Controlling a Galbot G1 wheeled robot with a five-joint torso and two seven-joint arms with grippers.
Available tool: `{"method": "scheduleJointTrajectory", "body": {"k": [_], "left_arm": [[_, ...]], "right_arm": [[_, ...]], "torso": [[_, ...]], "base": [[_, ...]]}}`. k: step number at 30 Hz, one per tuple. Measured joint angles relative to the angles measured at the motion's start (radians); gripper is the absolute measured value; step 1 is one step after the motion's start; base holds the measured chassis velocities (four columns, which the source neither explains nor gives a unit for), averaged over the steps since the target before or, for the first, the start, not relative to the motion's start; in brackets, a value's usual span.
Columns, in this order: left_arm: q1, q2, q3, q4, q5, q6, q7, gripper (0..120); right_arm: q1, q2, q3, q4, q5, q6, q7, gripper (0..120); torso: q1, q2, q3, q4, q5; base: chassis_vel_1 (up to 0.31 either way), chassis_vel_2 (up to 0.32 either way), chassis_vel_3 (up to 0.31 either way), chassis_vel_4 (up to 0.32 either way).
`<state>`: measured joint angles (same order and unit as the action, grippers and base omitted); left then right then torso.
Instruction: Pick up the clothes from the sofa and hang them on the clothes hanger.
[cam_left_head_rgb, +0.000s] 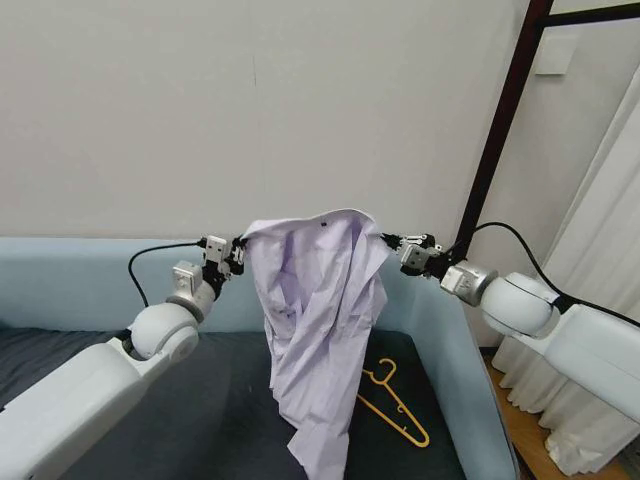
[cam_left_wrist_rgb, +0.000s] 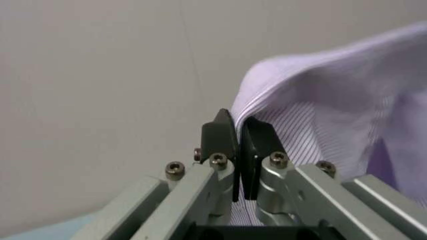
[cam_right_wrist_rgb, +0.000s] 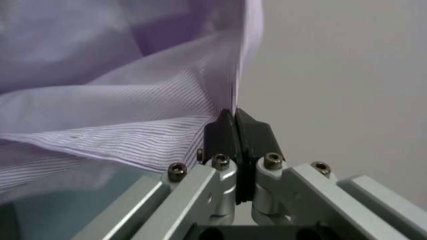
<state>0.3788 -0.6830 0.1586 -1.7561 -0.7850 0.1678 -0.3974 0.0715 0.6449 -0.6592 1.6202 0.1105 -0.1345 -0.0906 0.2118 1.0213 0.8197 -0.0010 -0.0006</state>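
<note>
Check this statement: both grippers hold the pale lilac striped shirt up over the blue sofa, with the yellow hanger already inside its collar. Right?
One error. The head view shows the yellow hanger lying on the dark seat of the blue sofa, beside the pale lilac striped shirt, not inside its collar. The left gripper and right gripper do hold the shirt up.

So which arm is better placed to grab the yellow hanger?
Right, probably. The thin yellow hanger lies on the dark sofa seat below the right pincer; the left pincer sits beyond the lilac striped shirt both hold.
</note>
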Motion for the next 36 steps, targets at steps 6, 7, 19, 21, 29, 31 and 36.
{"method": "scheduleJointTrajectory", "body": {"k": [6,7,19,21,29,31,36], "left_arm": [[-0.202,-0.026,0.098,0.11,0.101,0.062,-0.02,0],[-0.246,-0.042,0.138,0.138,0.111,0.072,-0.027,0],[-0.343,-0.071,0.228,0.182,0.069,0.159,-0.125,0],[-0.298,-0.035,0.194,0.128,0.061,0.168,-0.137,0],[0.057,0.173,-0.134,-0.247,-0.023,0.215,-0.179,0],[0.129,0.219,-0.213,-0.345,-0.078,0.239,-0.2,0],[0.243,0.324,-0.346,-0.484,-0.138,0.25,-0.225,0]], "right_arm": [[0.16,0.14,-0.054,-0.166,-0.042,-0.026,0.052,0],[0.189,0.172,-0.062,-0.208,-0.04,-0.025,0.067,0],[0.251,0.25,-0.085,-0.226,0.139,-0.09,0.182,0],[0.235,0.222,-0.087,-0.162,0.177,-0.123,0.192,0],[0.235,0.081,-0.067,0.181,0.347,-0.273,0.249,0],[0.25,0.061,-0.051,0.259,0.396,-0.309,0.264,0],[0.256,0.025,0.004,0.365,0.456,-0.369,0.28,0]], "torso": [[0.0,0.0,0.0,0.0003,0.0002],[0.0,0.0,0.0,0.0003,0.0002],[0.0,0.0,0.0,-0.0005,0.0005],[0.0,0.0,0.0,-0.0006,0.0004],[0.0,0.0,0.0,0.0005,0.0],[0.0,0.0,0.0,-0.0004,0.0],[0.0,0.0,0.0,0.0001,0.0002]], "base": [[0.0,0.0,0.0,0.0],[0.0,0.0,0.0,0.0],[0.0,0.0,0.0,0.0],[0.0,0.0,0.0,0.0],[0.0,0.0,0.0,0.0],[0.0,0.0,0.0,0.0],[0.0,0.0,0.0,0.0]]}}
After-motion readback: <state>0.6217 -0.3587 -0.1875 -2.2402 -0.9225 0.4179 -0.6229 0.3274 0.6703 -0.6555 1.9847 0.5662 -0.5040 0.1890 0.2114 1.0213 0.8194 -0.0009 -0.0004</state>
